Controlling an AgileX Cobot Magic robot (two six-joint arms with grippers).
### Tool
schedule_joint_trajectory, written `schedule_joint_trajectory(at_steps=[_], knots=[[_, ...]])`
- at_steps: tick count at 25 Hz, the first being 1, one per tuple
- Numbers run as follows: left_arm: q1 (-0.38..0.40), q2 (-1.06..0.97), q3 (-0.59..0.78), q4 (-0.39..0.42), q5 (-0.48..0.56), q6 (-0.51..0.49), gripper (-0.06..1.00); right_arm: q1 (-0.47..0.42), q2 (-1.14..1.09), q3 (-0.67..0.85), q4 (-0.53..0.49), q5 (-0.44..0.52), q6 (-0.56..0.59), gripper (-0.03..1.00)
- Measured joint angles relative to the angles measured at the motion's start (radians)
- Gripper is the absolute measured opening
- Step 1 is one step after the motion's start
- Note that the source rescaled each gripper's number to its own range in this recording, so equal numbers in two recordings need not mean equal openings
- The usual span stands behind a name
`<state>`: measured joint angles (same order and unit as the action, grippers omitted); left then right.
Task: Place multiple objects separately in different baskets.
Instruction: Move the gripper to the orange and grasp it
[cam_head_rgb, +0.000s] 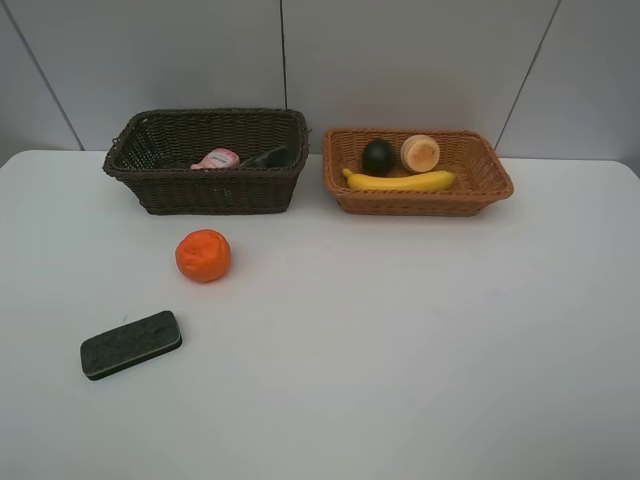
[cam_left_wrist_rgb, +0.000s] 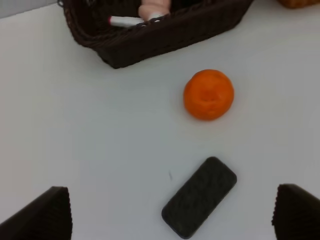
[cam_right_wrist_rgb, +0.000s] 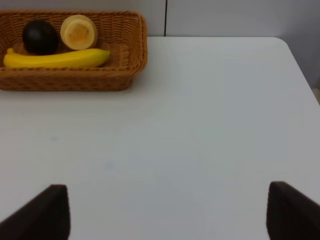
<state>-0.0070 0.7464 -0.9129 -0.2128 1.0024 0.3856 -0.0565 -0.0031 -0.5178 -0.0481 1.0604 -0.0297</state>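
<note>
A wrinkled orange and a dark eraser lie on the white table, front left. The dark brown basket holds a pink bottle, a dark green bottle and a white marker. In the tan basket are a banana, a dark mangosteen and a round pale fruit. My left gripper is open above the eraser, with the orange beyond. My right gripper is open over bare table, short of the tan basket.
A grey panelled wall stands behind both baskets. The table's right edge shows in the right wrist view. Neither arm appears in the exterior high view.
</note>
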Motion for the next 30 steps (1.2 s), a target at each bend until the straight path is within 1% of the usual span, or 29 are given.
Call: schedule_joint_trajectory(at_steps=[4,6,9,11,15,21,26,30], knots=[[-0.001,0.221,-0.121,-0.005,-0.002,0.027,1.00,0.000,0.000,0.000,0.000,0.000,0.000,0.98],[-0.015,0.332,-0.164,-0.005,-0.006,0.032,1.00,0.000,0.000,0.000,0.000,0.000,0.000,0.98],[-0.074,0.476,-0.212,-0.001,-0.014,0.035,1.00,0.000,0.000,0.000,0.000,0.000,0.000,0.98],[-0.132,0.557,-0.232,0.005,-0.023,0.035,1.00,0.000,0.000,0.000,-0.001,0.000,0.000,0.98],[-0.232,0.693,-0.238,0.037,-0.067,0.034,1.00,0.000,0.000,0.000,-0.001,0.000,0.000,0.98],[-0.328,0.863,-0.239,0.106,-0.139,0.019,1.00,0.000,0.000,0.000,-0.001,0.000,0.000,0.98],[-0.350,0.981,-0.244,0.121,-0.197,0.016,1.00,0.000,0.000,0.000,-0.001,0.000,0.000,0.98],[-0.350,1.062,-0.270,0.138,-0.209,0.016,1.00,0.000,0.000,0.000,-0.001,0.000,0.000,0.98]])
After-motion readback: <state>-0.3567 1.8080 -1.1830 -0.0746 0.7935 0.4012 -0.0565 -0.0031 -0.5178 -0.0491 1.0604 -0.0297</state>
